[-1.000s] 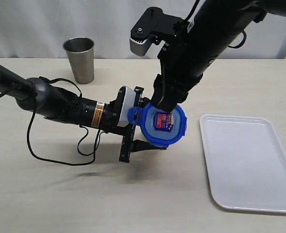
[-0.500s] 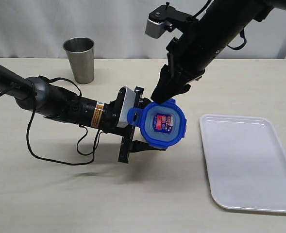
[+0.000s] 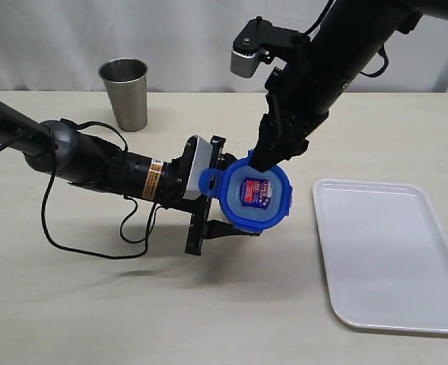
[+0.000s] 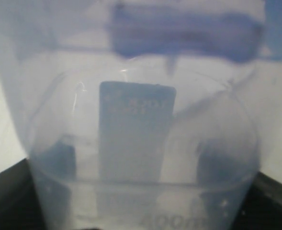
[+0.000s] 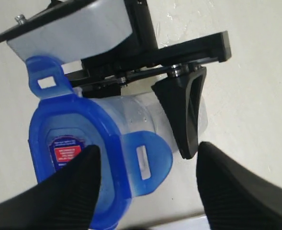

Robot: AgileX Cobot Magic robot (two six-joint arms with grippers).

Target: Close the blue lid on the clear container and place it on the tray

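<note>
Left arm (image 3: 94,163): stretched low and nearly level over table (image 3: 94,312), wrist rolled, jaws one above the other. Left pincer (image 3: 222,190): closed on container (image 5: 131,112), gripped round its body and held on its side, clear of table. Container base close against left wrist camera, filling that view; label (image 4: 137,139) visible through wall. Lid (image 3: 255,194) seated over container mouth, beside left pincer's fingers, sticker face turned away from left wrist. Two flaps splayed outward in right wrist view, not folded down against wall.

Right arm (image 3: 330,61): reaching down steeply from above, wrist bent toward lid. Right pincer (image 3: 269,156): open, jaws spread wide, nothing held. Tips at upper rim of lid; contact with lid not determinable. In right wrist view, one splayed flap (image 5: 148,163) between the two fingers (image 5: 69,191): one finger over lid face, the other off to container side.

Tray (image 3: 391,258): flat on table, well apart from both pincers, on far side of right pincer from left arm. Cup (image 3: 125,91): upright, well behind left arm, far from both pincers. Cable (image 3: 79,247): hanging in a loop from left arm.
</note>
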